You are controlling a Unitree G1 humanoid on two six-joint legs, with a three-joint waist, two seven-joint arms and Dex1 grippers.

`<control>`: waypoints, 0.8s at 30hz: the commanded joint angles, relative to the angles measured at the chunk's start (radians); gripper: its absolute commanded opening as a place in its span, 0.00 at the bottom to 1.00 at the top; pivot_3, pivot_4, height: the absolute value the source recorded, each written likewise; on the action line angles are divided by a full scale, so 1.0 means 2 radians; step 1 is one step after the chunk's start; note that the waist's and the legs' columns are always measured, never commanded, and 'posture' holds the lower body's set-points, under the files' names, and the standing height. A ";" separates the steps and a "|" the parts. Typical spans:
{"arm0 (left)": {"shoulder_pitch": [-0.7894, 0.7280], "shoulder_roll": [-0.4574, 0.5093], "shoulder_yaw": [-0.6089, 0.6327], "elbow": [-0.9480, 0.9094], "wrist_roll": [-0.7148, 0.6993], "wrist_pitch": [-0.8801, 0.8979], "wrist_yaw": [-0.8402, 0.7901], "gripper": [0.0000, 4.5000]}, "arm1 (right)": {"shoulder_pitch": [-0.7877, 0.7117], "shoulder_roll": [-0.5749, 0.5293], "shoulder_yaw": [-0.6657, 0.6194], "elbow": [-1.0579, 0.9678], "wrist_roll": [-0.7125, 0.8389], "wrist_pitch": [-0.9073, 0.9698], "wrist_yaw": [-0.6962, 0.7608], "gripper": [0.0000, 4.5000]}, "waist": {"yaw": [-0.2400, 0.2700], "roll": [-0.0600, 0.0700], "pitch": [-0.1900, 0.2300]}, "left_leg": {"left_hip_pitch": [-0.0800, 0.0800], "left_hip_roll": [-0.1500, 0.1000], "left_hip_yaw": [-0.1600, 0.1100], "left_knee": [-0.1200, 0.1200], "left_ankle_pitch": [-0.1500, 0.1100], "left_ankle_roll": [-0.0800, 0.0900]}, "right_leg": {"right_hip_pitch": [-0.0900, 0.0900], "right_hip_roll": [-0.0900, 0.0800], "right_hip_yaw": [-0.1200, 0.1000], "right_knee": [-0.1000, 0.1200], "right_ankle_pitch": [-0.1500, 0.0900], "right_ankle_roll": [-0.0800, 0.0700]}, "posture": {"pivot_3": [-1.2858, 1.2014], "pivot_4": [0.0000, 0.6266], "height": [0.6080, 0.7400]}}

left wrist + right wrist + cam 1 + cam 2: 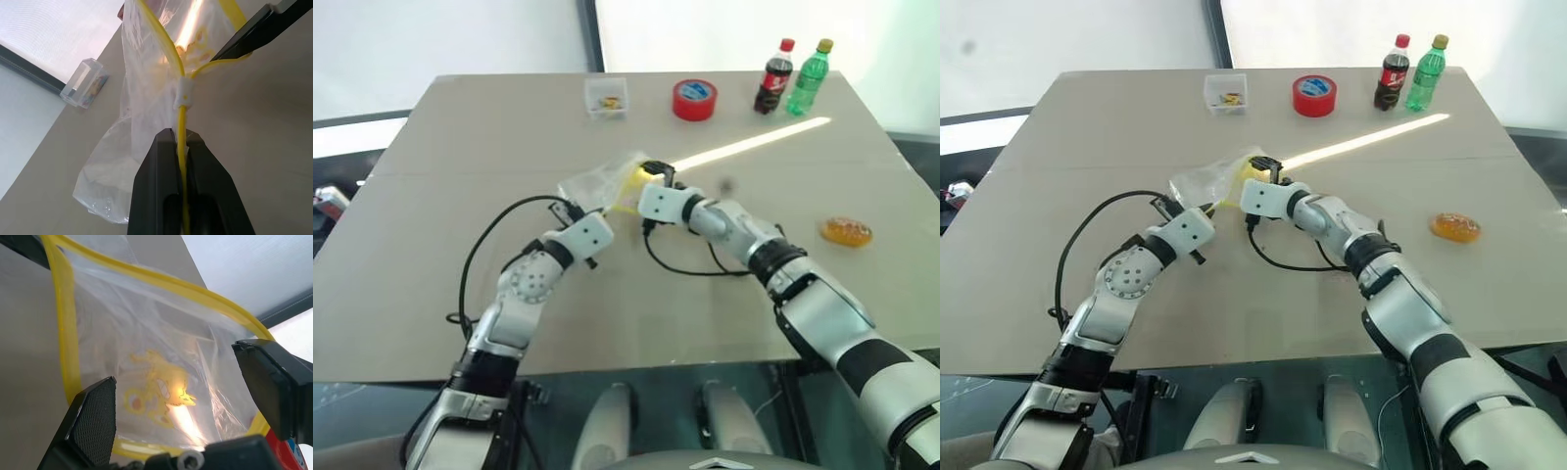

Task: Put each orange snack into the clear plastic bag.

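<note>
Your left gripper is clenched on the yellow strip of the clear plastic bag, pinching it just below the white slider and holding the bag lifted above the middle of the table. Your right gripper is spread wide, grasping nothing; its two fingers stand apart inside the bag's open mouth, the yellow rim looping around them and the yellow print showing between them on the far film. In the head views the right gripper sits at the bag's mouth, pointing toward the left gripper, the two meeting at the bag. One orange snack you can see lies alone on the table near its right edge, well apart from the bag and from both grippers. You cannot tell from these views whether a snack is inside the bag; only a warm glint shows through the crinkled film. Along the far edge of the table, from left to right: a small clear square box with small contents, a red tape roll, a dark cola bottle with a red cap, and a green bottle with a yellow cap, the two bottles upright and just beside each other. A black cable loops from your left arm over the table.
</note>
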 commanded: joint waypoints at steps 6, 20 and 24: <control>-0.010 -0.003 0.004 -0.029 0.003 0.009 0.008 0.00 | 0.132 -0.046 -0.132 -0.252 0.241 0.162 0.231 0.98 | 0.000 0.000 0.000 | 0.000 0.000 0.000 0.000 0.000 0.000 | 0.000 0.000 0.000 0.000 0.000 0.000 | 0.52 0.24 1.00; -0.023 -0.011 -0.005 -0.013 0.001 0.007 0.008 0.00 | 0.068 -0.150 -0.166 -0.159 0.308 0.300 0.450 0.98 | -0.001 0.000 0.000 | 0.001 0.000 0.000 0.001 0.000 0.000 | 0.002 0.000 -0.001 0.000 0.000 0.000 | 0.52 0.24 1.00; -0.022 -0.012 -0.005 -0.013 0.001 0.008 0.008 0.00 | 0.047 -0.131 -0.158 -0.098 0.298 0.269 0.476 0.98 | 0.000 0.000 0.000 | 0.001 0.000 0.000 0.001 0.000 0.000 | 0.002 0.000 0.000 0.000 0.000 0.000 | 0.52 0.24 1.00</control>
